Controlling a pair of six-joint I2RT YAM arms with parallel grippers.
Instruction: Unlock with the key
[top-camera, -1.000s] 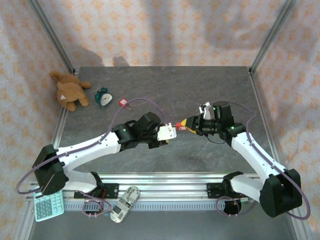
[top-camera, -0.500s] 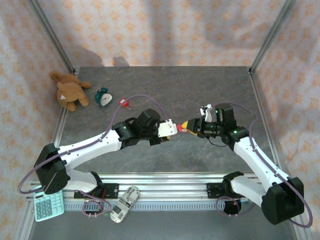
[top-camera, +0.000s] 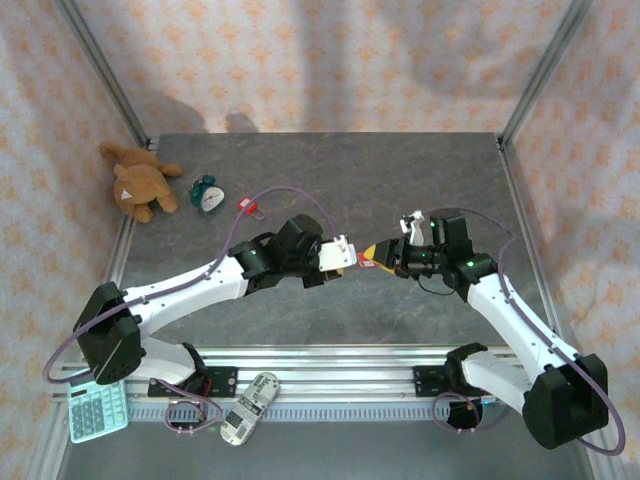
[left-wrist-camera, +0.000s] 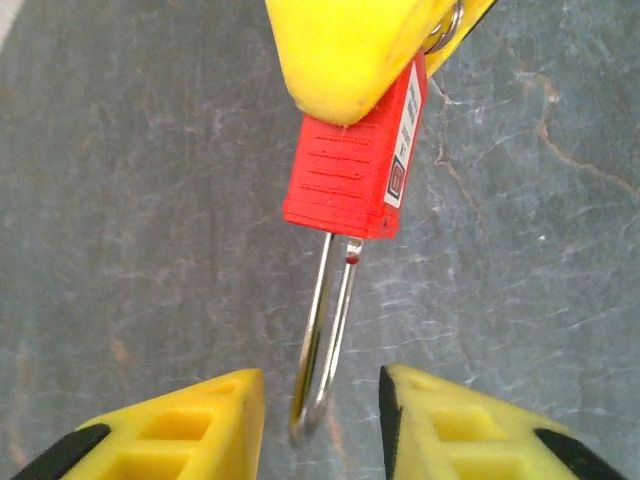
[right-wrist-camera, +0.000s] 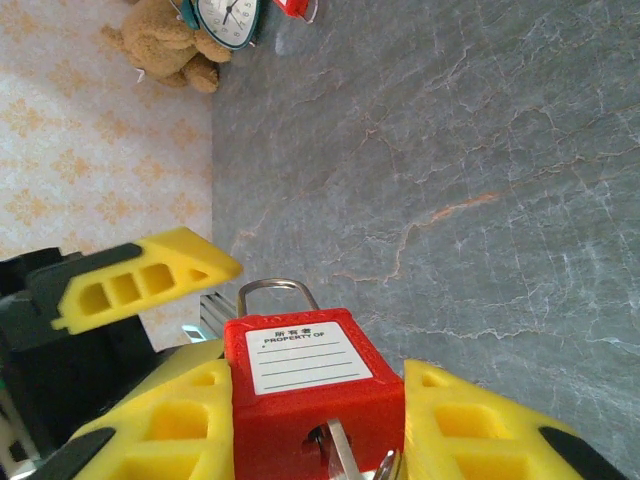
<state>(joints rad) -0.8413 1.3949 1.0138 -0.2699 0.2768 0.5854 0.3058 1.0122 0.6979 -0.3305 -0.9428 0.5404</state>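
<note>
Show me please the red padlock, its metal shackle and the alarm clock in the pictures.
red padlock (right-wrist-camera: 280, 425): right wrist view, red body below the label.
metal shackle (left-wrist-camera: 320, 340): left wrist view, midway along its legs.
alarm clock (top-camera: 209, 196): top external view, on its face.

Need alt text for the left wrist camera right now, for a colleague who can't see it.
A red padlock juts from under a yellow finger at the top, its silver shackle pointing down into the gap between the left gripper's open jaws, touching neither. Grey marbled table behind.

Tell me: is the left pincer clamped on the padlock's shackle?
No, the shackle hangs between the fingers of the left pincer, with a gap on each side.
</note>
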